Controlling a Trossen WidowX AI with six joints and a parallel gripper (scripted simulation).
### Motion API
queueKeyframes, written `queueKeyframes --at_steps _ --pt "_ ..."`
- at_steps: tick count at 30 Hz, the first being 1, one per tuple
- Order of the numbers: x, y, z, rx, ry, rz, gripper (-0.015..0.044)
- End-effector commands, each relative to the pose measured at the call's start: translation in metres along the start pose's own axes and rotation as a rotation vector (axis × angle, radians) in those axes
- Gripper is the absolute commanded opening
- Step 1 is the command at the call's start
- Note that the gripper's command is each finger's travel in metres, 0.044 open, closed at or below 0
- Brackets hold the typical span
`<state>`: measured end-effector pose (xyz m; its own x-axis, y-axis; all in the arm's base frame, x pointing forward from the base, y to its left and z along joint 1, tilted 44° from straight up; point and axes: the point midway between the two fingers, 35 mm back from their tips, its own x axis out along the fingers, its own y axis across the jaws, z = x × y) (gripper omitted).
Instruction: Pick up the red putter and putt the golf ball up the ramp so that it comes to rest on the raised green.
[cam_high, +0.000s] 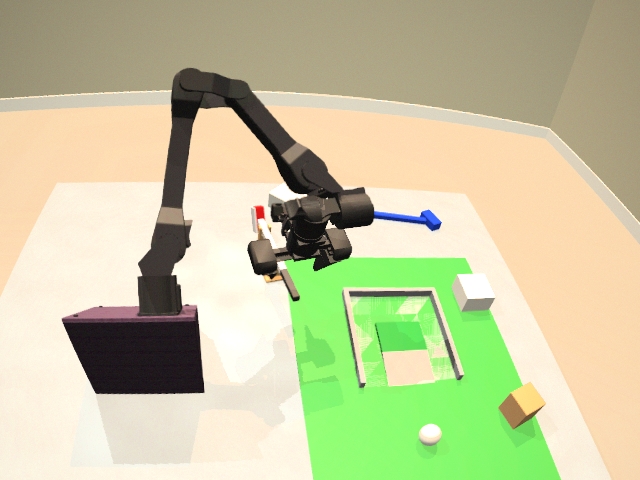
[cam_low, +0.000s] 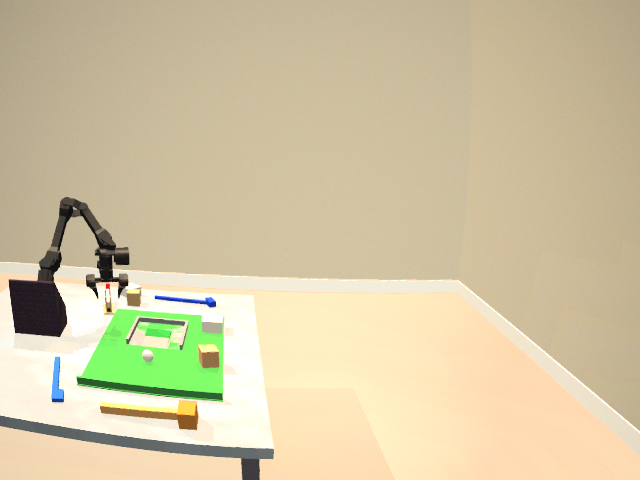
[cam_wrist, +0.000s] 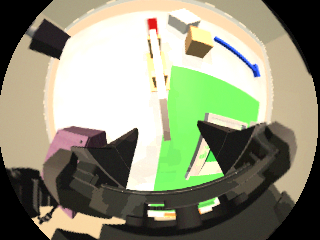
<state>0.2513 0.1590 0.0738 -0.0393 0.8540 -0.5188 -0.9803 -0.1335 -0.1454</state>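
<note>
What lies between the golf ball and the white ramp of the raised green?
Only bare green mat. In the top view nothing stands between the golf ball and the ramp; the tan cube sits off to the side.

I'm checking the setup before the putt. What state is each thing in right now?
gripper: open, holding nothing, over the red putter.
red putter: lying on its stand, not yet grasped.
golf ball: at rest on the green mat, below the ramp.
raised green: no ball on it.
blue putter: lying flat on the table.
orange putter: lying flat near the table's front edge.
</note>
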Motion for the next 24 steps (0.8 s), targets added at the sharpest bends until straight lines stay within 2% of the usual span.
queueKeyframes --at_steps 1,15,24 --pt "0.011 0.001 -0.001 0.005 -0.007 0.01 0.044" --pt "0.044 0.002 -0.008 0.006 -0.009 0.01 0.044" --pt "0.05 0.002 -0.01 0.006 -0.009 0.01 0.044"
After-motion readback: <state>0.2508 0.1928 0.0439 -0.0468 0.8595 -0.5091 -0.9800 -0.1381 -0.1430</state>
